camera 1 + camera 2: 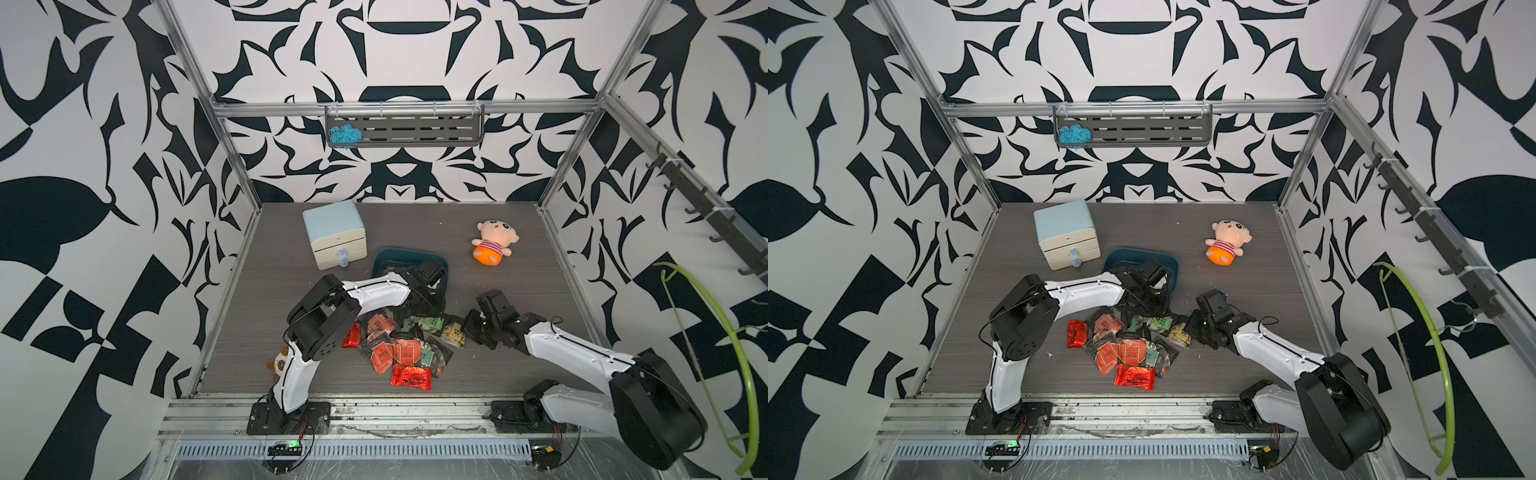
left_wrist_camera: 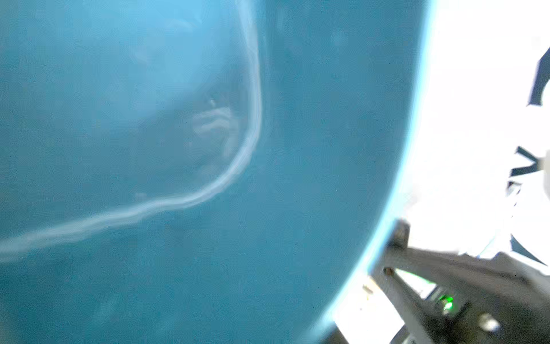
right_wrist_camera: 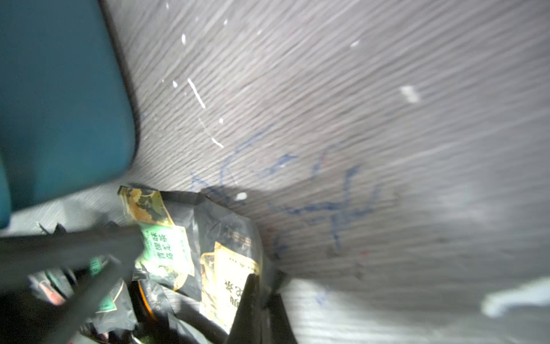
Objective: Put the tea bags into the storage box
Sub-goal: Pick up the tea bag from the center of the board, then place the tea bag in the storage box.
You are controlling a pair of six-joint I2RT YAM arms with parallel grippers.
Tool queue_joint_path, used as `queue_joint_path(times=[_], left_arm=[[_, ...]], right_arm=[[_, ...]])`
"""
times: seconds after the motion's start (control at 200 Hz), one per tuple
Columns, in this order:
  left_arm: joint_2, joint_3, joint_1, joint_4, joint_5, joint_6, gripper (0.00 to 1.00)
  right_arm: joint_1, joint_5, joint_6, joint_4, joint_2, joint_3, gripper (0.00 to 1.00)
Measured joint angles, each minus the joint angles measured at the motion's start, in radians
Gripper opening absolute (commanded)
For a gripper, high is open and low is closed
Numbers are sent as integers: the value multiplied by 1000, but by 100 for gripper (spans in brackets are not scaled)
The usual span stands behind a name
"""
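You are at the pick: your right gripper [image 3: 265,303] is closed on the edge of a beige bag [image 3: 229,277] at the right fringe of the pile [image 1: 405,351]. Next, lift it clear without dragging its neighbours, then carry it over the box [image 1: 380,259], which sits just behind the pile on the table [image 1: 498,357]. Your left gripper [image 1: 422,305] hangs low at the box's near edge; you cannot tell whether its jaws grip anything. Count: one box, and roughly a dozen bags, too overlapped for an exact tally.
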Motion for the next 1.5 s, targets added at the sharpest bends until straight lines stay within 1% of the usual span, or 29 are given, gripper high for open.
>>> queue_joint_path(times=[0.155, 0.3, 0.44, 0.505, 0.565, 0.615, 0.71, 0.81, 0.92, 0.96, 1.005, 1.085, 1.18, 1.31, 1.395, 1.5], left_arm=[[46, 73, 30, 2, 5, 7, 19], [88, 130, 38, -2, 10, 14, 19], [85, 136, 37, -10, 10, 26, 20], [66, 120, 37, -10, 10, 33, 23], [22, 83, 37, -10, 6, 40, 29], [-32, 45, 37, -14, -1, 47, 37], [-168, -36, 37, -13, -46, 54, 46], [-338, -128, 43, -6, -129, 55, 49], [-495, -220, 54, -11, -273, 56, 54], [-539, -254, 60, -13, -320, 55, 58], [-589, -301, 68, -13, -379, 43, 61], [-666, -388, 93, -17, -444, 19, 67], [-748, -506, 148, -12, -472, -27, 72], [-845, -649, 224, -2, -478, -81, 72], [-892, -706, 236, -1, -491, -106, 72], [-930, -730, 236, -5, -500, -125, 73]], right_arm=[[1, 34, -18, -73, -43, 19, 0], [1, 63, -30, -140, -105, 42, 0], [1, 93, -56, -244, -155, 109, 0], [1, 108, -74, -293, -176, 159, 0], [1, 118, -92, -335, -189, 215, 0], [1, 126, -107, -360, -193, 268, 0], [1, 135, -133, -388, -188, 369, 0], [1, 132, -159, -388, -151, 463, 0], [1, 115, -196, -383, -43, 583, 0], [1, 103, -209, -377, 15, 632, 0], [5, 95, -224, -366, 85, 689, 0], [24, 88, -254, -344, 210, 780, 0], [54, 77, -278, -335, 350, 885, 0], [100, 57, -305, -324, 550, 1047, 0], [120, 34, -317, -318, 684, 1152, 0], [135, 8, -322, -324, 833, 1268, 0]])
